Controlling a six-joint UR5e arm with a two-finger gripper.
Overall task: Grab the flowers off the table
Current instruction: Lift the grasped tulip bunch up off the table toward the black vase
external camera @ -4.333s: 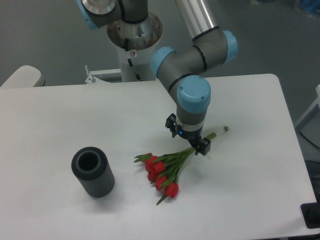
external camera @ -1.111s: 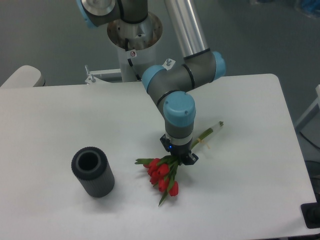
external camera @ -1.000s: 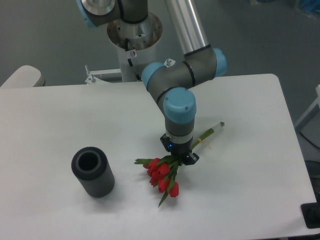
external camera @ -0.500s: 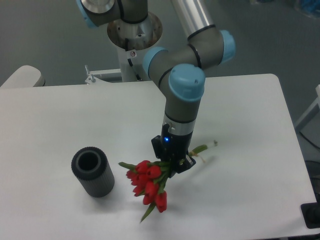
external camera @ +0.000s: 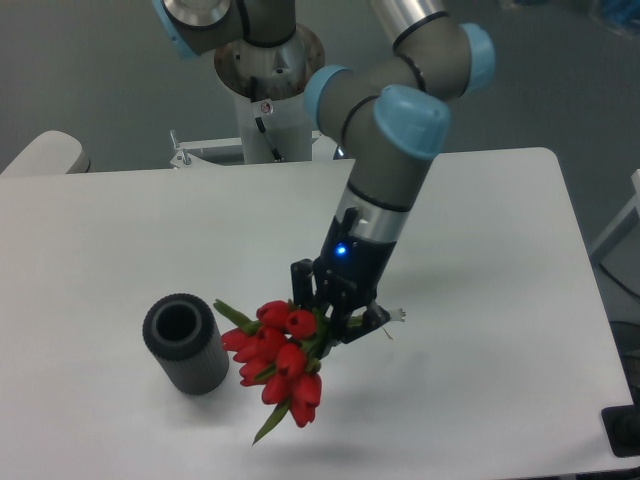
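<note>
The flowers (external camera: 275, 360), a bunch of red tulips with green stems and leaves, hang in the air above the white table (external camera: 100, 240). Their heads point down and to the left; the stem ends (external camera: 392, 318) stick out to the right behind the fingers. My gripper (external camera: 335, 322) is shut on the stems just above the heads. The bunch casts a faint shadow on the tabletop below it.
A dark grey ribbed cylinder (external camera: 185, 345) stands upright on the table, open end up, just left of the tulip heads. The arm's base (external camera: 265, 60) is mounted behind the table's far edge. The table's right edge (external camera: 590, 290) drops off to the floor.
The gripper shut on the stems near the heads and rose. The flowers have left the table and now hang higher and further left.
</note>
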